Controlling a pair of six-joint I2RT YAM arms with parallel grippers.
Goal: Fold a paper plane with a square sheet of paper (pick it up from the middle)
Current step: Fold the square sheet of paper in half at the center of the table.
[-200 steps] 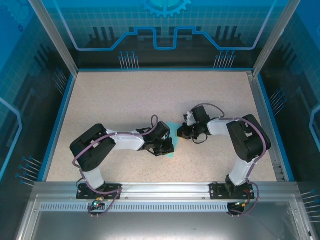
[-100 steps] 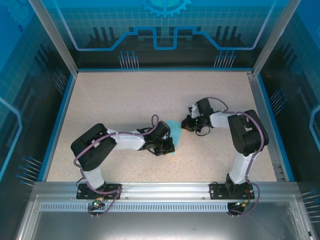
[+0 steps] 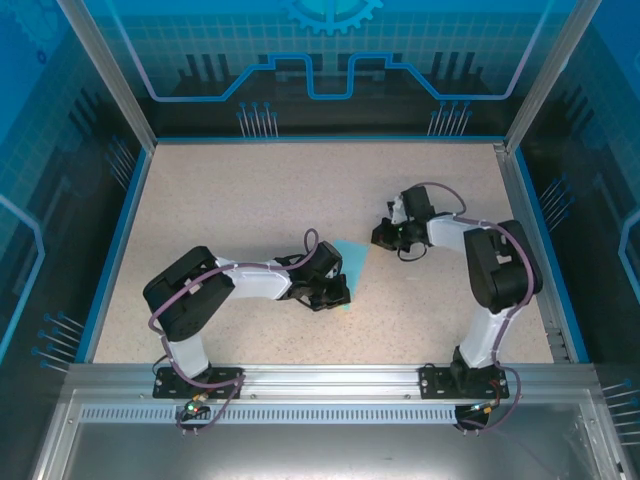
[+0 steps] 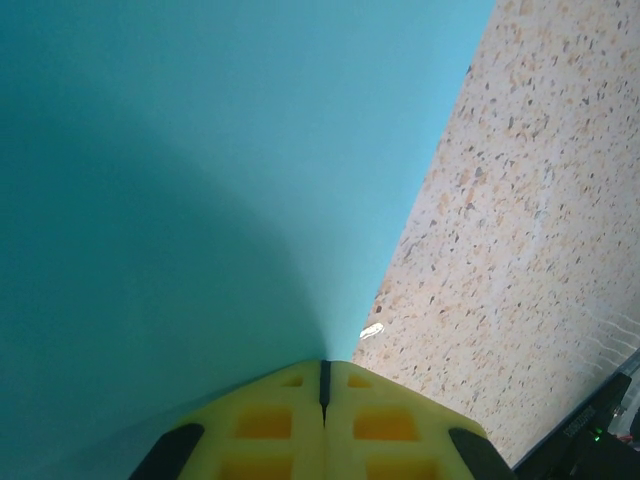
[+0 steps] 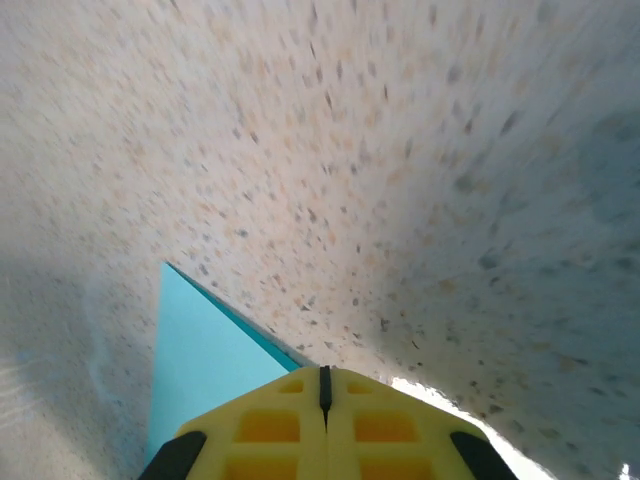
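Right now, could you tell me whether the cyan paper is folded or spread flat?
Folded: the cyan paper shows as a narrowing triangle, not a square, partly hidden beneath the left claw.

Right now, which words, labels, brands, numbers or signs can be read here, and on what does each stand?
None can be read. The paper is plain, the table only speckled, and the back wall shows a gear and line drawings without letters.

Speckled beige table (image 3: pixel 250 200); cyan paper (image 3: pixel 353 260) lies mid-table, seemingly flat.
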